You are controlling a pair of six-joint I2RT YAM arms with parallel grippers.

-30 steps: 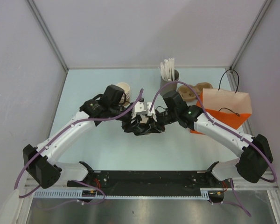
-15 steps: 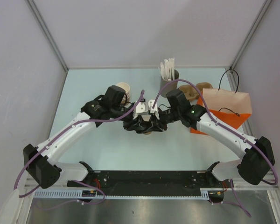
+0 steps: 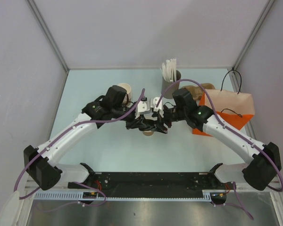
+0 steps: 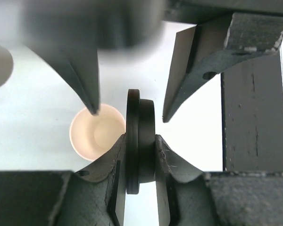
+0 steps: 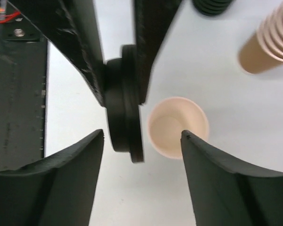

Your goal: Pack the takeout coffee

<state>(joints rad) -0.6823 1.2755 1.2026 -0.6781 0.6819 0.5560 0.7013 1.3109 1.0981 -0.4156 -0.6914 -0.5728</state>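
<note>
With the right end effector (image 5: 142, 135) now spread clear, the black lid (image 4: 140, 117) has transferred to the left end effector (image 4: 140, 143), pinched on edge; the open cup (image 4: 92, 134) below it awaits capping.

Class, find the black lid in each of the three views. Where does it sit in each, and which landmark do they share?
Left wrist: black lid edge-on, low centre, clamped in the left gripper.
Right wrist: edge-on, left of centre, beside the open cup.
Top external: centre, too dark to pick out, just above the cup.
Shared landmark: the open cup, seen in all three.
</note>
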